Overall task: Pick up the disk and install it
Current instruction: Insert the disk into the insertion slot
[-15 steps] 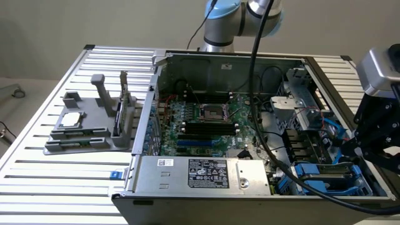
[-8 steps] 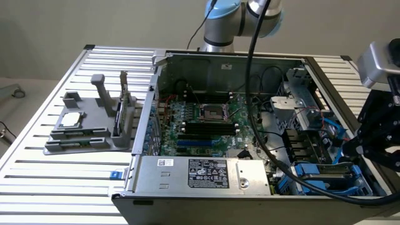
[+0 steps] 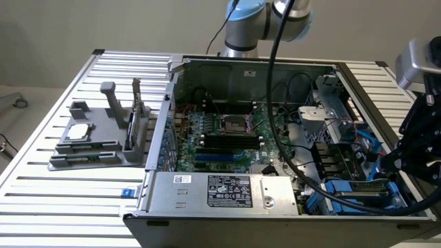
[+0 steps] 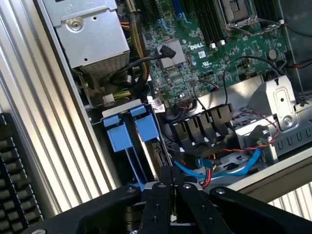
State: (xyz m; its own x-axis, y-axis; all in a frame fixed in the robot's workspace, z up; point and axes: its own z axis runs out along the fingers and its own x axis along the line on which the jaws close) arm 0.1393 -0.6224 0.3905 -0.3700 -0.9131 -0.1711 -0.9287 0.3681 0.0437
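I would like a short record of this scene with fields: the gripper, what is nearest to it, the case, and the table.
gripper: shut, holding nothing that I can see
nearest: two blue carriers, side by side in the drive bay
case: open on top, motherboard exposed
table: slatted metal; a grey fixture stands on it, at the exterior view's left of the case
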